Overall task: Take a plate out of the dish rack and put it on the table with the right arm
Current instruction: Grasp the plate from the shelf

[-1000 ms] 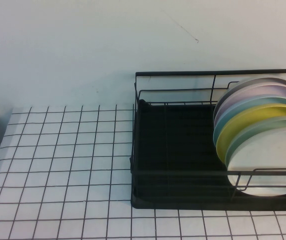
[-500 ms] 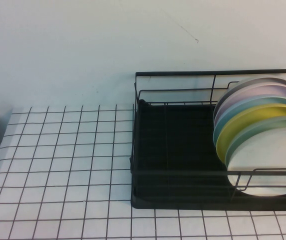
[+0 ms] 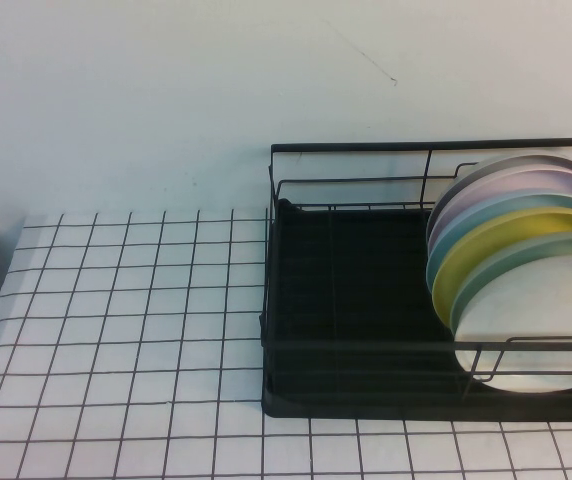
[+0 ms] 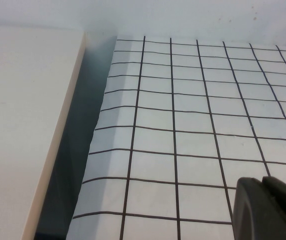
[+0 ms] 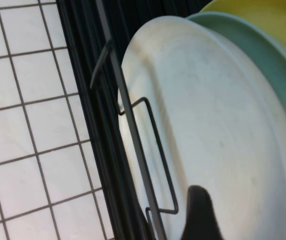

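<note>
The whitish plate (image 3: 541, 330) stands on edge at the front of a row of plates at the right end of the black wire dish rack (image 3: 366, 350). The rack sits on the gridded table (image 3: 116, 330). Neither gripper shows in the high view. In the right wrist view the plate (image 5: 218, 115) fills the frame behind the rack's front wire (image 5: 128, 115). My right gripper (image 5: 263, 220) is open close in front of the plate's face, with only one black fingertip (image 5: 199, 210) showing. My left gripper (image 4: 265, 187) is shut and empty, low over the table (image 4: 183, 125).
Behind the whitish plate stand a pale green plate (image 3: 526, 255), a yellow plate (image 3: 506, 240) and several more coloured ones. The left half of the rack holds nothing. A cream slab (image 4: 18, 125) lies past the table's left edge, with a gap between them.
</note>
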You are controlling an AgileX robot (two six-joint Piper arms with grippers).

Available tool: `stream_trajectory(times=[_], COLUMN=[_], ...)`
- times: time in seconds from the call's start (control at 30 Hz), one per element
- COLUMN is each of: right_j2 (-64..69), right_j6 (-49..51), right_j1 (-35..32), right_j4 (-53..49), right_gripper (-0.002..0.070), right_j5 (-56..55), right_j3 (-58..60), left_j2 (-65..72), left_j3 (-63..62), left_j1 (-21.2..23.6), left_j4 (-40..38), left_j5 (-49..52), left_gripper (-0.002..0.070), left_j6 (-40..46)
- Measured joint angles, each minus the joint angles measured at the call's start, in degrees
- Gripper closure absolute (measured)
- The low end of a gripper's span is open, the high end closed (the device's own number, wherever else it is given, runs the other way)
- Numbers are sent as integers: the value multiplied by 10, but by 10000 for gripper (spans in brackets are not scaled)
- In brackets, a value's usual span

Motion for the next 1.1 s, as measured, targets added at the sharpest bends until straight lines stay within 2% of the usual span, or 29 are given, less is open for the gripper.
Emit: stream_trajectory(times=[0.37,0.53,0.67,0.9,1.1], right_j2=[33,57,63,65,33], right_j6=[-21,-27,-29,-20,14], right_j1=[0,0,0,6,10], right_j4=[0,2,10,19,-2], right_gripper=[260,287,347,592,593], right_j5=[-26,-48,-65,-88,-87], right_j3=[0,0,0,0,0], left_j2=[0,0,0,0,0], left_j3=[0,0,0,0,0], left_j1=[0,0,0,0,0], left_j4=[0,0,0,0,0], left_j5=[0,0,0,0,0], left_gripper=[678,678,678,678,678], left_j6=[0,0,0,0,0])
